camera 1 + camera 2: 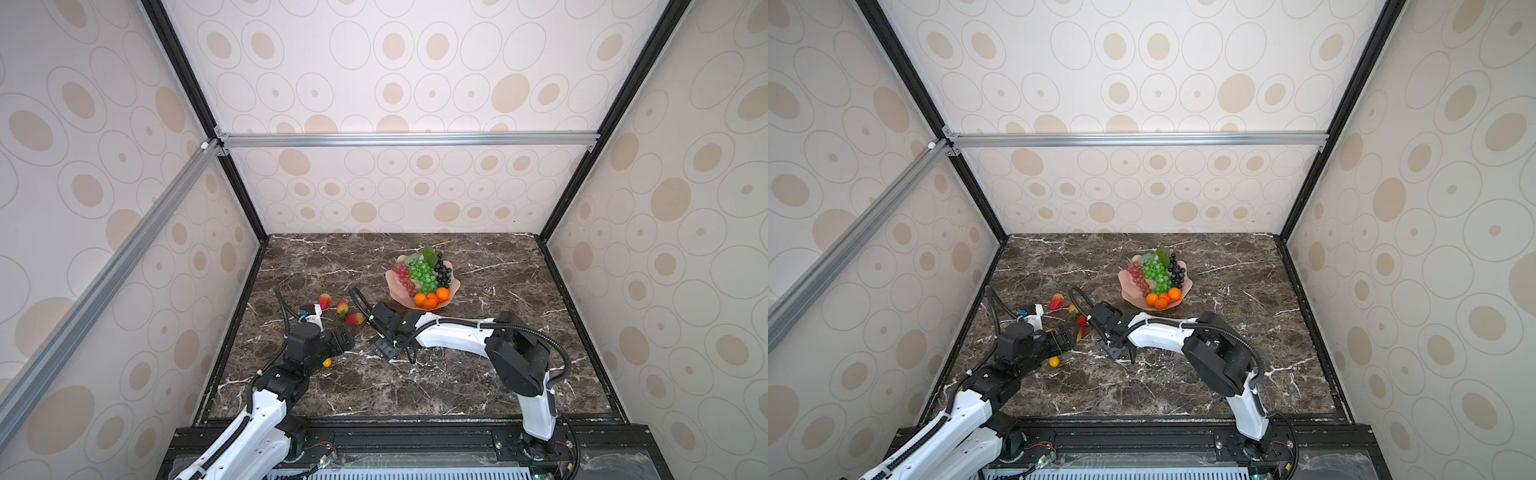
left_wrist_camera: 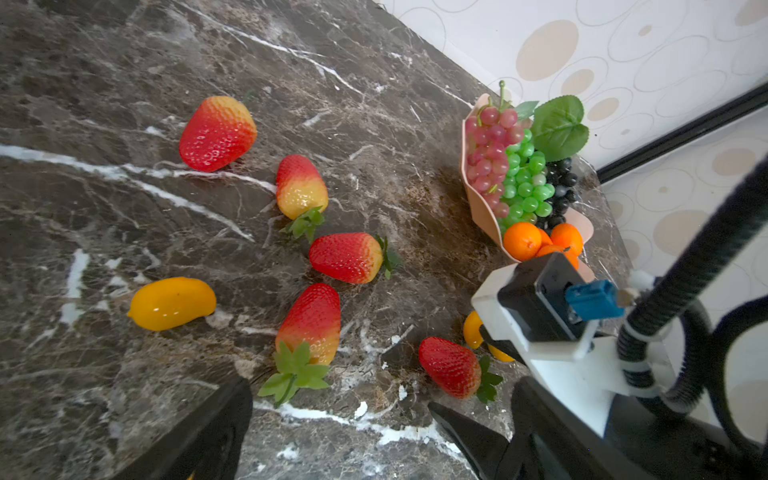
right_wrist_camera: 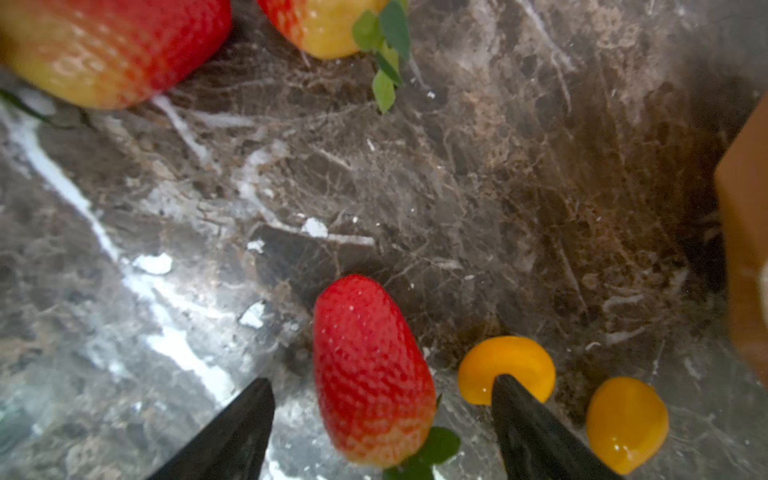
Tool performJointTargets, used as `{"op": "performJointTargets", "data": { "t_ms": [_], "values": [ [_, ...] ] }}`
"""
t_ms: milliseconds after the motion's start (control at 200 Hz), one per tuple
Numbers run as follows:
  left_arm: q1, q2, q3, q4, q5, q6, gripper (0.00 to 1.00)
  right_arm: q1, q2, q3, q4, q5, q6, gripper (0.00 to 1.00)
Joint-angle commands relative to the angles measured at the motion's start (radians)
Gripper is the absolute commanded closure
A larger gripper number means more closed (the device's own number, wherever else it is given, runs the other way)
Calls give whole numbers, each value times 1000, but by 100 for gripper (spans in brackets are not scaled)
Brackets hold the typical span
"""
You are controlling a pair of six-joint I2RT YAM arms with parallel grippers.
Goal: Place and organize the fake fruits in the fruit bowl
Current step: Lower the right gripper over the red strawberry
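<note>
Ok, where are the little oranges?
In both top views the tangerines sit inside the pink fruit bowl, right of centre, at its near edge. The green grapes lie just behind them.

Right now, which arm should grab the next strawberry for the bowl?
The right. Its open gripper straddles a strawberry, and that arm is nearer the fruit bowl. The left gripper sits farther from it.
</note>
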Motion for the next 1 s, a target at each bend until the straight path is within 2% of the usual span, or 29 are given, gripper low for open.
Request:
{"op": "performJointTargets", "data": {
  "t_ms": [0, 115, 285, 390, 610, 995],
  "values": [
    [2, 14, 40, 57, 100, 69, 2, -18, -137, -76, 65, -137, 23, 15],
    [-43, 41, 45, 84, 143, 89, 2, -70, -227, -188, 147, -266, 35, 17],
    [-185, 87, 39, 144, 101, 80, 2, -167, -263, -289, 190, -453, 34, 25],
    [-240, 115, 24, 190, 77, 54, 2, -194, -252, -310, 206, -511, 18, 31],
    [-276, 133, 15, 223, 50, 30, 2, -233, -212, -308, 202, -526, -7, 48],
    [-277, 145, 29, 210, 31, 41, 2, -238, -159, -279, 169, -506, -69, 49]
  ]
}}
